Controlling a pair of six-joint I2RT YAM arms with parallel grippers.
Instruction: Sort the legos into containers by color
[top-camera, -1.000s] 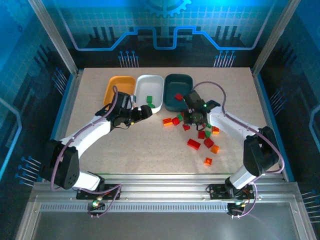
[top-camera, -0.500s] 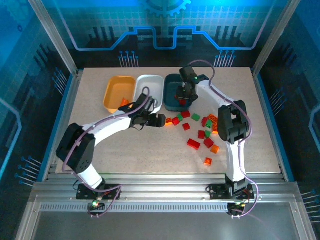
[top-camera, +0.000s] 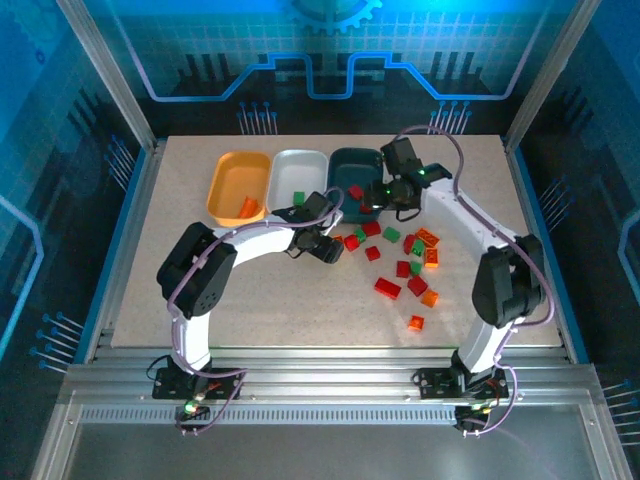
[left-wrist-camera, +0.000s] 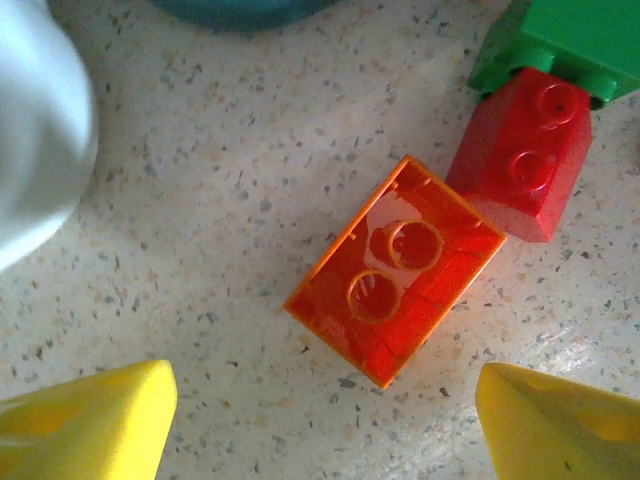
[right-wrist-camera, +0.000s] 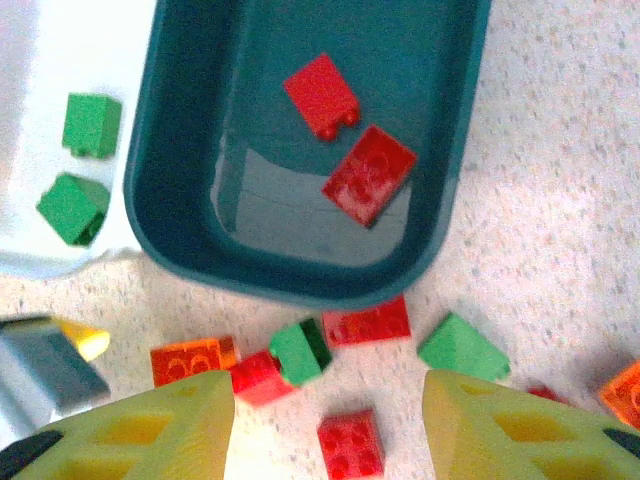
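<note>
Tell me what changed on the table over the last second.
The right gripper left the loose pile, swung to the teal tray and opened; two red bricks lie there now, one more than before. The left gripper swung right from the white tray and now hovers open over an orange brick. The trays, the green bricks and the rest of the pile stayed put.

Glossy orange plastic brick (left-wrist-camera: 395, 268), matt speckled tabletop (left-wrist-camera: 220, 180), smooth shiny teal plastic tray (right-wrist-camera: 455, 150), ribbed metal rail (top-camera: 320, 385)
</note>
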